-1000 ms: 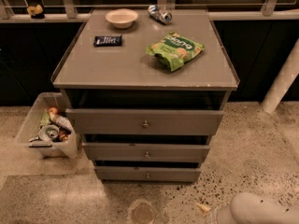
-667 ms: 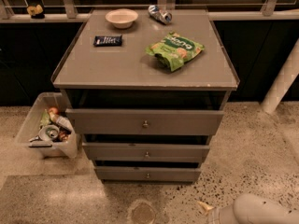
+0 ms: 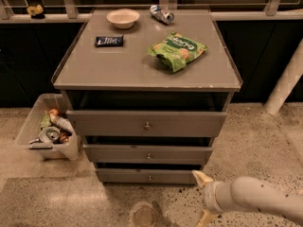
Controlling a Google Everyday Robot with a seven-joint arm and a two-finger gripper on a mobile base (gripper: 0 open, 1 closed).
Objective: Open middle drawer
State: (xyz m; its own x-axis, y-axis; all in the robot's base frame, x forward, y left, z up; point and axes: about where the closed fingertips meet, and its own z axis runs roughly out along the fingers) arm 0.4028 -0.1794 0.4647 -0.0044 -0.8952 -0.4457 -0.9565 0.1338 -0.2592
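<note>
The grey cabinet has three drawers. The middle drawer point(image 3: 118, 153) is a flat grey front with a small round knob at its centre, and it stands only slightly out. The taller top drawer point(image 3: 104, 123) sits above it and sticks out a bit further. The narrow bottom drawer point(image 3: 123, 176) is below. My gripper point(image 3: 202, 197) is low at the bottom right, on the end of a white arm, just right of the bottom drawer's right end. Its two yellowish fingers are spread apart and hold nothing. It touches no drawer.
On the cabinet top point(image 3: 118, 70) lie a white bowl point(image 3: 123, 18), a dark bar point(image 3: 109, 41), a green chip bag point(image 3: 176, 49) and a crushed can point(image 3: 162, 14). A clear bin of trash point(image 3: 47, 129) stands on the floor at the left. A white post point(image 3: 284, 86) stands at the right.
My arm has moved left and a little up from the bottom right corner, so the gripper's fingers now show near the bottom drawer. The drawers have not moved.
</note>
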